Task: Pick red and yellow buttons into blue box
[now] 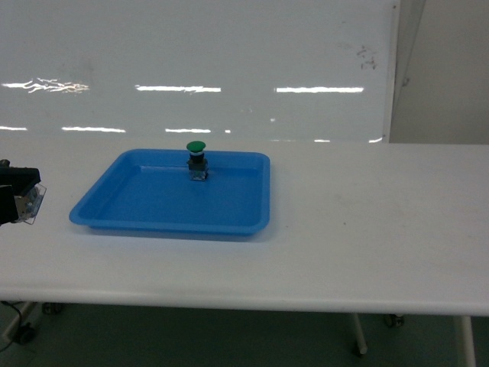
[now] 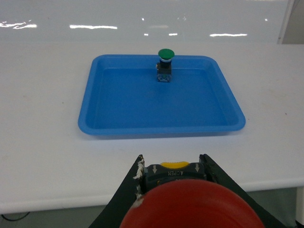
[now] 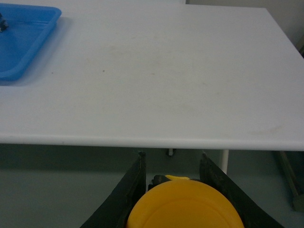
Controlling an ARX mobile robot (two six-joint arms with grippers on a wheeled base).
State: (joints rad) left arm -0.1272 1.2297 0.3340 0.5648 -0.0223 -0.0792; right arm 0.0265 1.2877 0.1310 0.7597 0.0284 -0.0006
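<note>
A red button (image 2: 190, 206) fills the bottom of the left wrist view, and my left gripper (image 2: 172, 160) is shut on its black block. In the head view that gripper (image 1: 17, 200) shows at the far left edge, left of the blue box (image 1: 153, 210), with the button's clear base showing. The blue box (image 2: 118, 127) lies ahead of it on the table. My right gripper (image 3: 171, 156) is shut on a yellow button (image 3: 185, 206), held higher than the table, in front of its front edge. It is out of the head view.
A green-capped button (image 1: 197, 159) stands upright inside the box near its far rim, also visible as the green button (image 2: 165, 64) in the left wrist view. The white table (image 1: 367, 222) stretches right of the box. A white wall stands behind it.
</note>
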